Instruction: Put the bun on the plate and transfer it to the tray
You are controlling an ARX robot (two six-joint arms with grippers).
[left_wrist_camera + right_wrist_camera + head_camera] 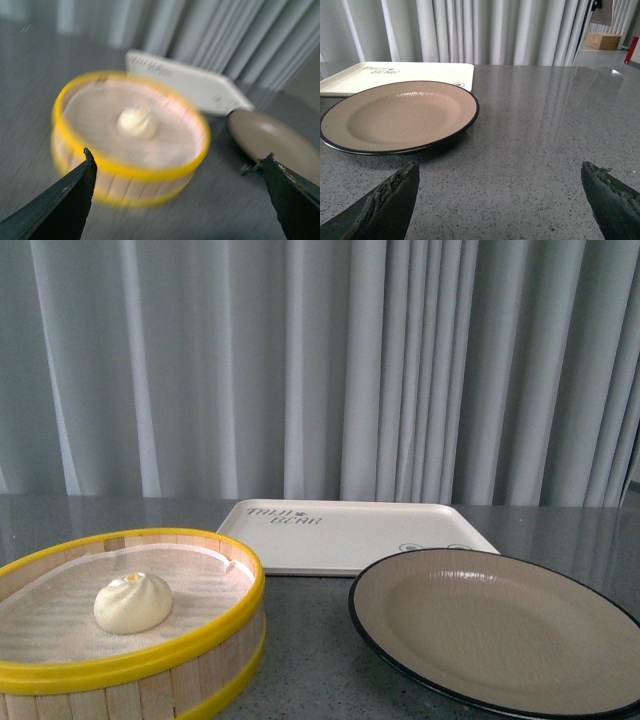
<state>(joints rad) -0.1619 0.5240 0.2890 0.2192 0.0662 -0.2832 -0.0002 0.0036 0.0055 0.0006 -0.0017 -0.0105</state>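
Note:
The white bun lies on the cloth inside a yellow-rimmed wooden steamer at the front left. To its right rests the brown plate, bare inside. Behind both lies the cream tray with dark lettering. Neither arm shows in the front view. In the blurred left wrist view, my left gripper hangs open a short way from the steamer, the bun in line beyond it. My right gripper is open over bare table, with the plate and tray ahead and off to one side.
Grey curtains close off the back of the speckled grey table. In the right wrist view a cardboard box and a red object stand far off beyond the table.

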